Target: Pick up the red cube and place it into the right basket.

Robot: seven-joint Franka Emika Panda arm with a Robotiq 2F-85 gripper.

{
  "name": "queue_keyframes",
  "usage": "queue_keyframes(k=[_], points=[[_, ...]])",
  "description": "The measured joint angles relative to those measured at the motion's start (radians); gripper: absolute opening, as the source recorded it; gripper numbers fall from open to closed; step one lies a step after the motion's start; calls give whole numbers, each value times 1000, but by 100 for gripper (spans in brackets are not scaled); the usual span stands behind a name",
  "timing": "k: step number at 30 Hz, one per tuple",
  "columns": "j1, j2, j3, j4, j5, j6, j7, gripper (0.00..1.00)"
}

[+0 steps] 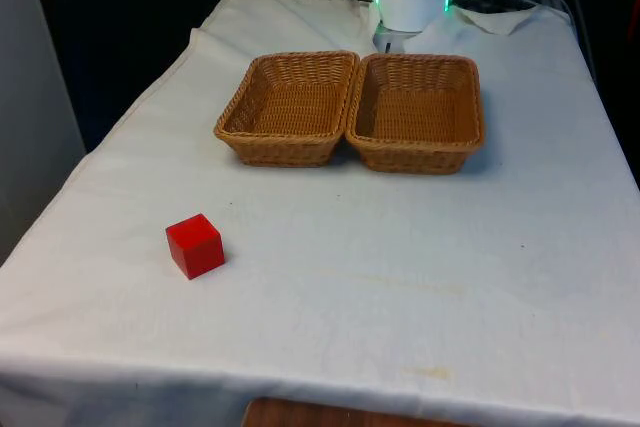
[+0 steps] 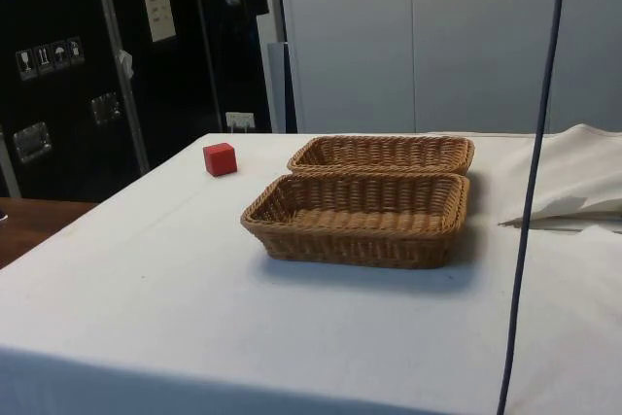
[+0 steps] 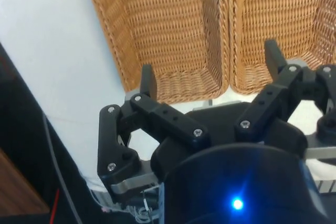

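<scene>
Red cube (image 1: pixel 195 245) sitting on the bench (image 1: pixel 400 277) well apart from the two baskets (image 1: pixel 349 110), claw (image 3: pixel 210 77) hanging spread wide, gripping nothing.

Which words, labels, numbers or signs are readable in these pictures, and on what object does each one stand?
No text can be read.
White sheet on the dark cabinet, side view: printed lines, too small to read.
Small symbol stickers on the same cabinet: pictograms, too blurred to read.
Red cube, baskets, white cloth: no markings.
</scene>
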Motion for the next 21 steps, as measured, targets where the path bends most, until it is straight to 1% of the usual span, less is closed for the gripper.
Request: queue_keyframes(k=[2, 8, 10, 21], points=[[-1, 12, -1, 0, 0, 19, -18, 100], [-2, 33, -1, 2, 0, 49, -47, 100], [-2, 49, -1, 3, 0, 70, -65, 100], [-3, 107, -1, 3, 0, 147, -124, 100]])
